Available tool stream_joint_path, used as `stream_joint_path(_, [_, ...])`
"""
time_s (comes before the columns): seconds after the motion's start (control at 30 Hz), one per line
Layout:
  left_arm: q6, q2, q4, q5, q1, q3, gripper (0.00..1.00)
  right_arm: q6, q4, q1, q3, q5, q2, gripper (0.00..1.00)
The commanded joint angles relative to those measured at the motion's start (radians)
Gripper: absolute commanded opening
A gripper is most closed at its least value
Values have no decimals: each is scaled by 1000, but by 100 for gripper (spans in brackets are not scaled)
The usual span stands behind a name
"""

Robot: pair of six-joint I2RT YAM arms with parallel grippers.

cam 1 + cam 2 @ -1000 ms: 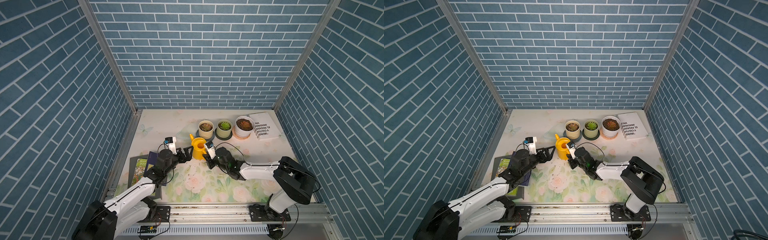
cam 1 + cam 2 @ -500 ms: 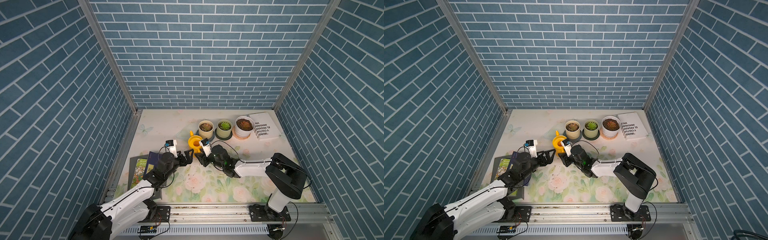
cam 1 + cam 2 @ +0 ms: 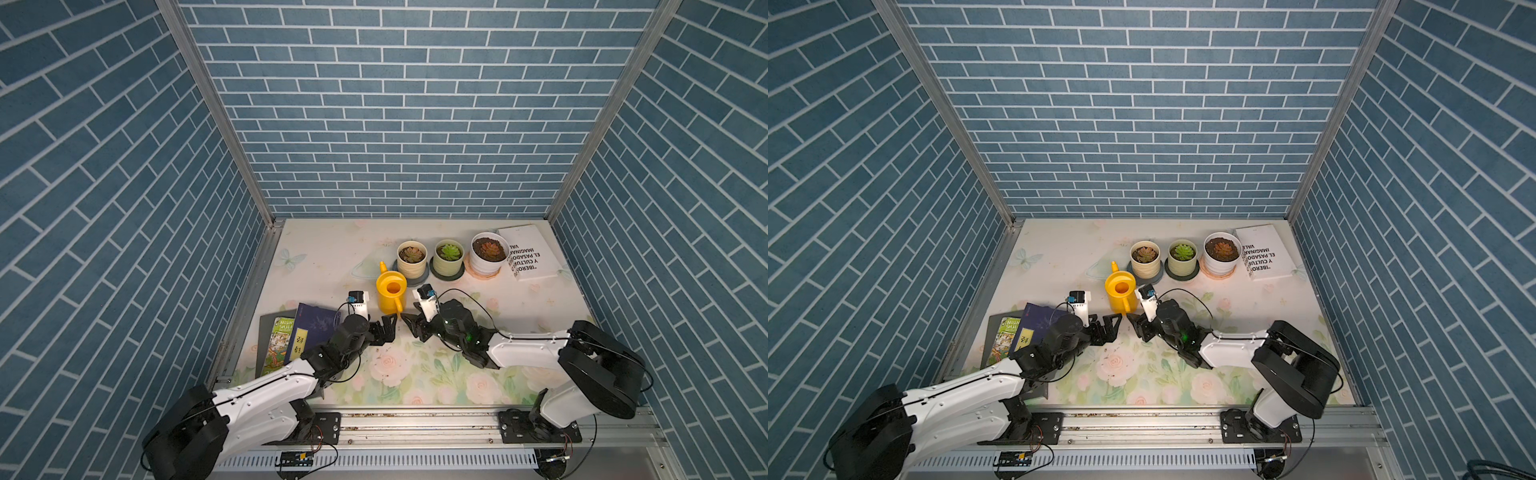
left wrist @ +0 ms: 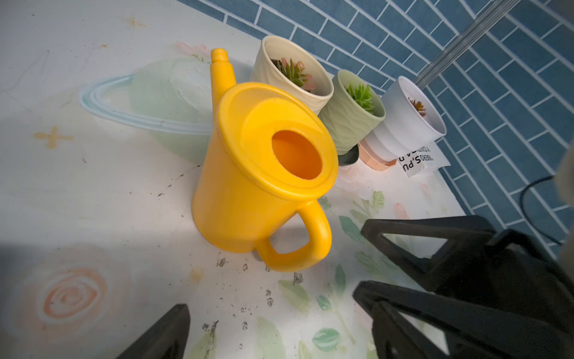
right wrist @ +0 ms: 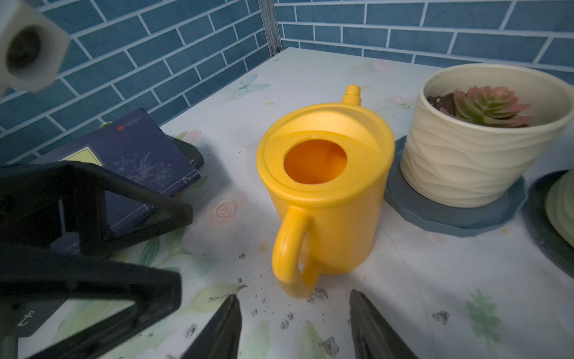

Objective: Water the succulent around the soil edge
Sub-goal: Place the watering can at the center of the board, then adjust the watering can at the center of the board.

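Facing watering can, left claw, right claw, both apart, succulent beyond cream pot, green pot

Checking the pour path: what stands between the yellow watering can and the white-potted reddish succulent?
Two other pots, in both top views: the cream pot beside the can, then the pale green pot.

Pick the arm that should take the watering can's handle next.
Left, probably. In the right wrist view the watering can handle sits centred ahead of the open right gripper, but that arm is backing away. The left gripper, also open, is as near and moving in toward the handle.
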Motion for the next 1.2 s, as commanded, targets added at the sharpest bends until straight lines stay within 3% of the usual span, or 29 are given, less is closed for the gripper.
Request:
stream_joint_path(0.0, [56, 69, -21, -146, -70, 62, 95, 12, 5, -1, -63, 82, -90, 60])
stream_joint_path(0.2, [116, 235, 38, -266, -148, 138, 94, 30, -20, -24, -154, 140, -210, 60])
stream_joint_path(0.53, [63, 406, 49, -356, -150, 220, 86, 36, -51, -81, -243, 151, -355, 60])
stream_joint_path(0.93, [35, 393, 26, -401, -138, 178, 64, 53, -9, -112, -284, 107, -386, 60])
stream_joint_path(1.17, [33, 318, 45, -351, -73, 109, 68, 55, -9, -117, -292, 101, -402, 59])
